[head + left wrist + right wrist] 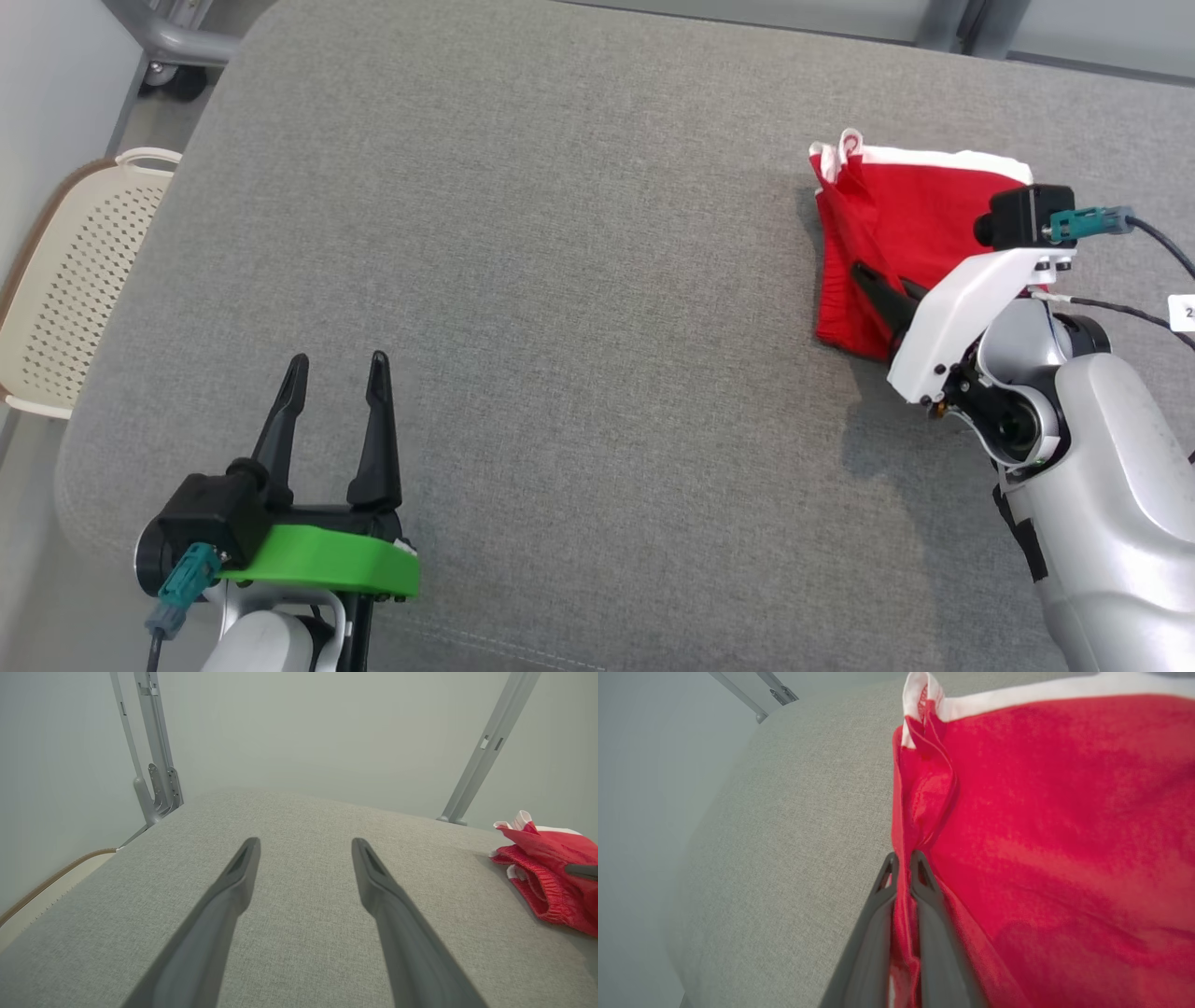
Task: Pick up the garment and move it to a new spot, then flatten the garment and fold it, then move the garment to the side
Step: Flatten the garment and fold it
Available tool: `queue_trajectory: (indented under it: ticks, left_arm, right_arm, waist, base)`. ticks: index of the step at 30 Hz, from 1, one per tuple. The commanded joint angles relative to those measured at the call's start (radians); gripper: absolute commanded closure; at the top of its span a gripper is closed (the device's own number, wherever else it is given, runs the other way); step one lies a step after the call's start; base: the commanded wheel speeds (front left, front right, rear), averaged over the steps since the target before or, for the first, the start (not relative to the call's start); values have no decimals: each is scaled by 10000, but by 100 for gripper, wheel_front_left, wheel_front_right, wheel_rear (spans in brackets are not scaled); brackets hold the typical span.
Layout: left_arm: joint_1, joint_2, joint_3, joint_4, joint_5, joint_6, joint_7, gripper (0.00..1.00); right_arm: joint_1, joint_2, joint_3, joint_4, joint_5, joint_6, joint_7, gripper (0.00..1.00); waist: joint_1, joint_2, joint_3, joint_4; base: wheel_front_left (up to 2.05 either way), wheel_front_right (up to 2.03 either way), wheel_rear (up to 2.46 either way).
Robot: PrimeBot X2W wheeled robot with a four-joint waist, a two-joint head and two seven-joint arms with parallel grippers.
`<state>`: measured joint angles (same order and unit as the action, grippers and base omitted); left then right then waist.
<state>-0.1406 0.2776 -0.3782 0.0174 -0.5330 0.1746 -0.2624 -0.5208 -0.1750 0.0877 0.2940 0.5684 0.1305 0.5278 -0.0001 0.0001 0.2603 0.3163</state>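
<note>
Our right gripper (pixel 903 858) is pinching the edge of the folded red cloth garment with white trim (pixel 896 215), which lies to its right, and our left gripper (pixel 339 364) sits spread and idle, so we'd say lift slow and low.

I'm watching my right gripper (pixel 904 859) pinching a raised fold at the left edge of the red garment (pixel 1045 840), its fingers pressing close on the cloth. The garment's white band (pixel 1017 697) is running along the top, and the garment is lying on the grey padded surface (pixel 784 830).
</note>
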Motion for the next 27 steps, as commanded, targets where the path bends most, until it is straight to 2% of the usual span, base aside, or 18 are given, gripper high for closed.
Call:
queue_trajectory:
  ticks: [1, 5, 6, 7, 8, 13, 17, 20, 21, 24, 27]
  left_arm:
    - [161, -55, 79, 64, 95, -71, -25, 0]
    - [352, -194, 96, 247, 175, -223, -25, 0]
    - [365, -207, 119, 284, 176, -243, -25, 0]
    - [374, -214, 148, 308, 184, -263, -26, 0]
    - [394, -218, 168, 321, 199, -274, -26, 0]
    - [542, -111, 294, 334, 245, -332, -26, 0]
    - [606, -54, 400, 193, 291, -325, -26, 0]
    - [641, -41, 395, 109, 300, -388, -26, 0]
    - [641, -41, 395, 109, 300, -388, -26, 0]
    - [490, -54, 383, 50, 341, -418, -27, 0]
    - [362, -17, 415, 60, 348, -457, -27, 0]
  right_arm:
    - [84, -51, 68, 70, 1, 4, -112, 100]
    - [228, 111, 455, 508, 2, 3, -357, 100]
    - [191, 158, 599, 559, 38, 4, -432, 84]
    - [155, 196, 761, 596, 89, 4, -501, 51]
    - [113, 190, 869, 585, 118, 3, -591, 0]
    - [146, 148, 981, -107, 520, 3, -1068, 0]
    - [718, -227, -75, -775, 794, 1, -1093, 0]
    - [1156, -604, -1006, -709, 404, 3, -950, 0]
    - [1156, -604, -1006, -709, 404, 3, -950, 0]
    - [1482, -693, -1851, -317, -70, 3, -793, 0]
    - [1297, -403, -2217, 18, -65, 4, -710, 0]
  waist:
    - [1, -1, -222, 199]
    - [1, -1, -443, 140]
    - [1, -1, -488, 95]
    - [1, -1, -526, 40]
    - [1, -1, -559, -21]
    - [1, -1, -709, -428]
    - [1, -1, -635, -730]
    - [1, -1, -475, -857]
    - [1, -1, -475, -857]
    - [1, -1, -226, -886]
    - [1, -1, -92, -860]
  base:
    - [0, 0, 0]
    - [0, 0, 0]
    - [0, 0, 0]
    - [0, 0, 0]
    - [0, 0, 0]
    - [0, 0, 0]
    - [0, 0, 0]
    - [0, 0, 0]
    - [0, 0, 0]
    - [0, 0, 0]
    - [0, 0, 0]
